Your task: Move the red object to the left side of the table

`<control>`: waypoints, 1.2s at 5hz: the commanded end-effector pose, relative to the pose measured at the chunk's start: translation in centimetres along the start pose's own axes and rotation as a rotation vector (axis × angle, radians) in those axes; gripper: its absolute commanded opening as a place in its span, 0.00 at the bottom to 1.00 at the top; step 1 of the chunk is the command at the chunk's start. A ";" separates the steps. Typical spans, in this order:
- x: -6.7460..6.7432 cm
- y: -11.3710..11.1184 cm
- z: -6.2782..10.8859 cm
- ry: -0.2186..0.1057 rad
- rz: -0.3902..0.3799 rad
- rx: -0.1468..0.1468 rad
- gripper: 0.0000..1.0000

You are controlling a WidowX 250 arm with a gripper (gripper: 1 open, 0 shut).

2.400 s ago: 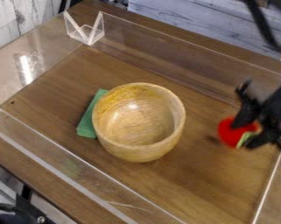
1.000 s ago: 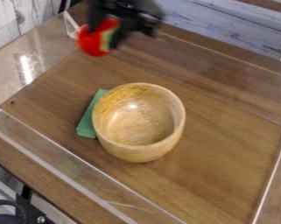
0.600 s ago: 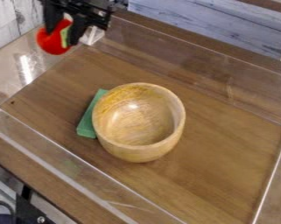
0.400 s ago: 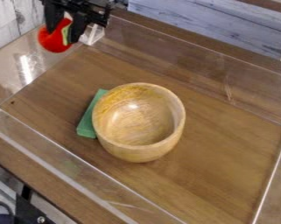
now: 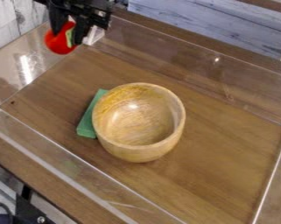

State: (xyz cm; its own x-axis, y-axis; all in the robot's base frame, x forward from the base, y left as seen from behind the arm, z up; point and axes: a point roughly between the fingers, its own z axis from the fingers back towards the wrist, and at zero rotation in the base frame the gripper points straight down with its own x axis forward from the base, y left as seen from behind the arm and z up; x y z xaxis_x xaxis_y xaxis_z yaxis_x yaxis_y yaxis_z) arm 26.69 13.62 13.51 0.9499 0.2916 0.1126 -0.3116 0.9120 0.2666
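Observation:
The red object point(image 5: 59, 38), a small glossy red toy fruit with a bit of green on its right side, hangs in the air at the upper left of the camera view, over the far left corner of the table point(image 5: 230, 131). My gripper point(image 5: 67, 37) is shut on it from above. The black fingers point(image 5: 91, 35) flank the fruit and the arm rises out of the top edge. The fruit does not touch the wood.
A wooden bowl point(image 5: 137, 120) sits in the middle of the table, with a green block point(image 5: 88, 117) at its left. Low clear acrylic walls point(image 5: 60, 179) ring the tabletop. A bare wooden area lies to the right of the bowl.
The gripper carried the red fruit from the right side, over the bowl, to the upper left. In the last half second it shifted slightly right and lower.

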 end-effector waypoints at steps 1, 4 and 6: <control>1.3 2.0 -0.8 -0.047 0.002 -0.009 0.00; 4.0 5.9 -2.2 -0.051 0.055 -0.061 0.00; 4.2 6.3 -3.4 -0.061 0.053 -0.107 0.00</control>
State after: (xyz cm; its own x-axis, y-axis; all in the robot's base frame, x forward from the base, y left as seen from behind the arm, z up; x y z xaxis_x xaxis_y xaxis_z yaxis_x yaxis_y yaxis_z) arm 28.57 20.76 10.94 0.9366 0.3229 0.1360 -0.3408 0.9295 0.1407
